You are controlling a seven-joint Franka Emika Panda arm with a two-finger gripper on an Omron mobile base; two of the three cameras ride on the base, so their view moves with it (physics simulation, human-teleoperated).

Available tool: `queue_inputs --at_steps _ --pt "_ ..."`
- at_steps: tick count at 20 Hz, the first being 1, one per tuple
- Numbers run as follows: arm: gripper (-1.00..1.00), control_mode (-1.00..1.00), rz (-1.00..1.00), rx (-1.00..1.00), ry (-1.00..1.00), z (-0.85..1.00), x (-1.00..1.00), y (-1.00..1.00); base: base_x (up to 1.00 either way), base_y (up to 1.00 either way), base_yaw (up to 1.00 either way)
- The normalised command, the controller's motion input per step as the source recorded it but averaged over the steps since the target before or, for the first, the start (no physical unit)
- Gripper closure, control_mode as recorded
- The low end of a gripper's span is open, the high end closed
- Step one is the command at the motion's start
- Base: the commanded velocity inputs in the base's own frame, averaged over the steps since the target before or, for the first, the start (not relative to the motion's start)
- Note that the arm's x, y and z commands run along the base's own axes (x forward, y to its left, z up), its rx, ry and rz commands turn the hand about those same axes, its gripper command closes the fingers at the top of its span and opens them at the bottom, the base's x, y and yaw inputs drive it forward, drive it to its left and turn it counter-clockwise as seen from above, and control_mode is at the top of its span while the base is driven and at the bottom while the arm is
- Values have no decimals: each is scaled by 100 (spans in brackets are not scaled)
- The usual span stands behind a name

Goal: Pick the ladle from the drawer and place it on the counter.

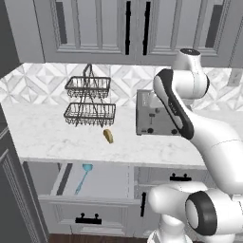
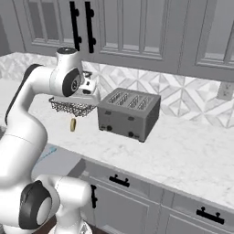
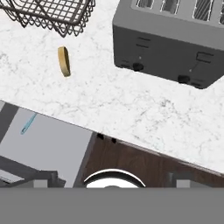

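The gripper point(image 3: 111, 181) hangs high above the counter point(image 3: 131, 113), looking down over its front edge, and its jaws stand released and wide apart with nothing between them. The ladle point(image 1: 83, 177) lies flat on the grey floor of the open drawer point(image 1: 109, 182), well below the jaws and off to one side of them; in the hand view it shows as a thin teal sliver point(image 3: 28, 124) toward the lower left, bowl end away from the drawer front in the left base view. Nothing has been grasped yet, so the step in hand appears to be the reach down into the drawer. To do it well, the hand should first travel sideways until the handle's middle sits midway between the fingers, then turn so the jaws straddle the thin handle crosswise, not along it. Descending straight should keep the fingers clear of the counter edge and drawer walls. The toaster point(image 3: 170, 39), the wire basket point(image 3: 52, 15) and the small yellow-brown lump point(image 3: 64, 61) sit farther back on the counter, apart from that path.
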Motion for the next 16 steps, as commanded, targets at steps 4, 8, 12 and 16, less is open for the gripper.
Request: queue_inputs --at_steps 4,8,12,16 --pt "-100 100 0 0 0 0 0 0 9 -48 47" --pt "-100 100 0 0 0 0 0 0 8 -45 46" --pt "-100 100 0 0 0 0 0 0 2 -46 40" --pt "-100 100 0 0 0 0 0 0 6 -51 32"
